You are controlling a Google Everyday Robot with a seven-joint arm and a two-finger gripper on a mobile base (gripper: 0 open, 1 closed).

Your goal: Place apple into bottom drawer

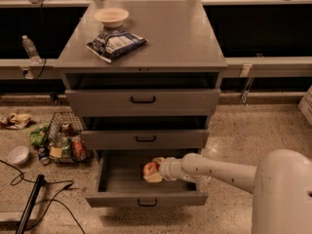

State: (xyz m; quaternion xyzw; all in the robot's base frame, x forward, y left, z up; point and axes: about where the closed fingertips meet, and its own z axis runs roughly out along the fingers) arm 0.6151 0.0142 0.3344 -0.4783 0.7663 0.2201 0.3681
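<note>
Claw [154,171] holds apple [149,169] inside open bottom drawer [146,199]
Clamped on the apple, the claw hangs low over the drawer floor, apparently so a release sets it down gently.

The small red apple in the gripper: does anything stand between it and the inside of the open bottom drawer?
Nothing visible does. The gripper holds the small round red apple inside the open grey metal bottom drawer, just over its floor. The grey middle drawer above is pulled out less and does not cover the apple.
</note>
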